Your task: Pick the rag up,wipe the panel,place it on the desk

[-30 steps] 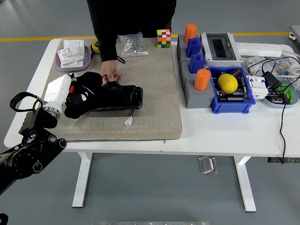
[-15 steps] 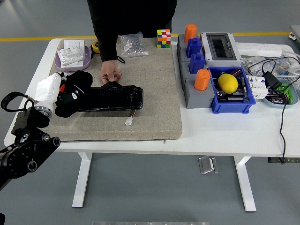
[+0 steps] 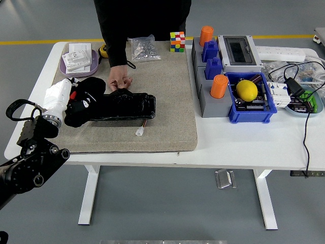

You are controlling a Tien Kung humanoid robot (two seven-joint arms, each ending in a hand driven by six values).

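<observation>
Left of centre in the frame: left hand (image 3: 76, 104), white-cased, fingers wrapped around the black rag (image 3: 87, 99), pressed against the left end of the glossy black panel (image 3: 126, 106) on the beige mat (image 3: 167, 96). Just above the panel, a person's hand (image 3: 119, 81) gripping its far edge. Right half of frame: blue bin (image 3: 252, 114) with a lemon (image 3: 247, 90) inside.
</observation>
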